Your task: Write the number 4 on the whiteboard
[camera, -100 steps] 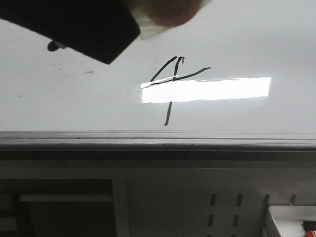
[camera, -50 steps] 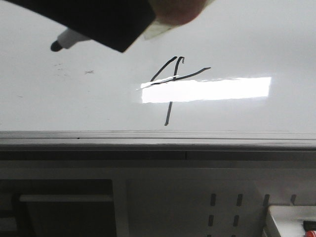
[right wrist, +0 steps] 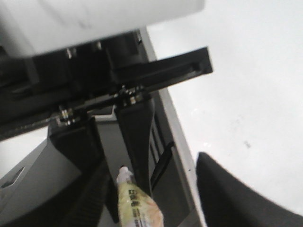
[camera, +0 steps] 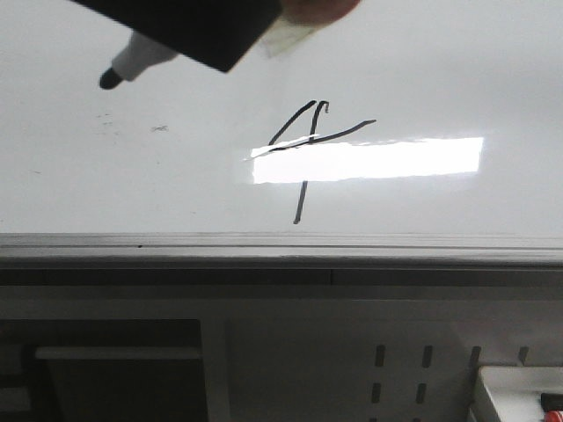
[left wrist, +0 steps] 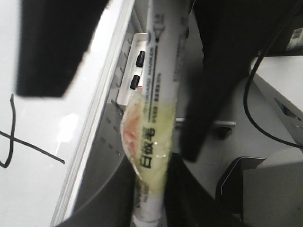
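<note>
The number 4 (camera: pixel 303 145) stands in thin black strokes on the whiteboard (camera: pixel 440 79), partly under the glare; part of it shows in the left wrist view (left wrist: pixel 28 147). My left gripper (left wrist: pixel 151 194) is shut on a white marker (left wrist: pixel 158 94) wrapped in yellowish tape, held off the board beside its grey edge (left wrist: pixel 102 109). In the front view the marker's black tip (camera: pixel 110 79) pokes out from under a black gripper body (camera: pixel 193 31), clear of the 4. My right gripper (right wrist: pixel 151 189) stands open, its jaws wide on either side of the marker (right wrist: pixel 137 203).
A white tray with spare markers (left wrist: pixel 137 71) hangs below the board edge, also at the front view's lower right (camera: pixel 519 391). A perforated grey panel (camera: pixel 422 369) lies below the board. Black cables (left wrist: pixel 265 94) run at the side. Faint smudges (camera: pixel 158 129) mark the board.
The black gripper body has moved up and to the right. The marker tip has come out from under it and shifted right. The 4 is unchanged.
</note>
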Motion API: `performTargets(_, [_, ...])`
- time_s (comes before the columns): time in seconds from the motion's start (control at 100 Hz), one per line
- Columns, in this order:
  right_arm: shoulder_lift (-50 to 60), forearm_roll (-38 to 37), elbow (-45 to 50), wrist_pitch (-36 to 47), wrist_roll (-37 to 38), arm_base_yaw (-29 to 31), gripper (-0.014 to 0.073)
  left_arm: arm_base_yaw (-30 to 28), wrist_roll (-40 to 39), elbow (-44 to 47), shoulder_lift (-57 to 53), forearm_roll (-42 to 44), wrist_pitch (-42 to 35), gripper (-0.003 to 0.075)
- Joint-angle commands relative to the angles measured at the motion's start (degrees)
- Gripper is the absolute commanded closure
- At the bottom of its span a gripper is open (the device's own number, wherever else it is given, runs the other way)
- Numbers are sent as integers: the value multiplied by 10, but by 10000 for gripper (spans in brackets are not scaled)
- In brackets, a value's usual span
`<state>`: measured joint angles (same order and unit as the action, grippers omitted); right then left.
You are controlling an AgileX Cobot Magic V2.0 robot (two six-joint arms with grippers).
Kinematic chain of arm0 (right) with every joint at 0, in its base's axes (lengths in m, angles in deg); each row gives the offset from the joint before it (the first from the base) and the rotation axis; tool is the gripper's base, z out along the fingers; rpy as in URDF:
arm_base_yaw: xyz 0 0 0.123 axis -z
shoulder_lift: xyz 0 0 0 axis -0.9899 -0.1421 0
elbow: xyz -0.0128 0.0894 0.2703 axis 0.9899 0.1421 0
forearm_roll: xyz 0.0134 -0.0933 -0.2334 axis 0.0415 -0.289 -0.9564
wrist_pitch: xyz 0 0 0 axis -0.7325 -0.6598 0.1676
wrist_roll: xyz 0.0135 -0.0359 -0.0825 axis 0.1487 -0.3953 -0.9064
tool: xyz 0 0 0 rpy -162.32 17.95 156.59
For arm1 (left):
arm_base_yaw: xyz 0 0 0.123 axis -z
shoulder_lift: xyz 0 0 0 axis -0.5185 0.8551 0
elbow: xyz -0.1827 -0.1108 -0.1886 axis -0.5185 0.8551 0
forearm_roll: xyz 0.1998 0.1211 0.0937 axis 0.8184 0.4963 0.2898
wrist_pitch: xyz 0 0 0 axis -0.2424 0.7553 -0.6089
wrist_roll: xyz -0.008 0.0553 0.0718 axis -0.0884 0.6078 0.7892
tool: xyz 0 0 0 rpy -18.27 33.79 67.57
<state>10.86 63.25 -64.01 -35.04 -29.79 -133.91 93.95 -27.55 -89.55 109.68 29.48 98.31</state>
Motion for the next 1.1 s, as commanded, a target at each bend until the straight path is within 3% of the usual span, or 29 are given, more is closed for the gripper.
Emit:
performTargets(0.0, [23, 7, -18, 68, -6, 18, 70, -16, -21, -17, -8, -14, -39, 741])
performTargets(0.1, [51, 7, -18, 73, -6, 53, 77, -44, -68, -5, -8, -15, -56, 741])
performTargets(0.19, [77, 7, -18, 69, 0, 86, 155, -66, -86, 19, -8, -24, -94, 741])
performTargets(0.42, [131, 7, -16, 13, 4, 136, 669, -81, -86, 96, -7, -60, -241, 741])
performTargets(0.92, [160, 7, -16, -27, 11, 141, 657, -81, -86, 132, 161, -336, -571, 741])
performTargets(1.09, [171, 0, -16, -29, 11, 141, 657, -81, -86, 132, 183, -348, -646, 741])
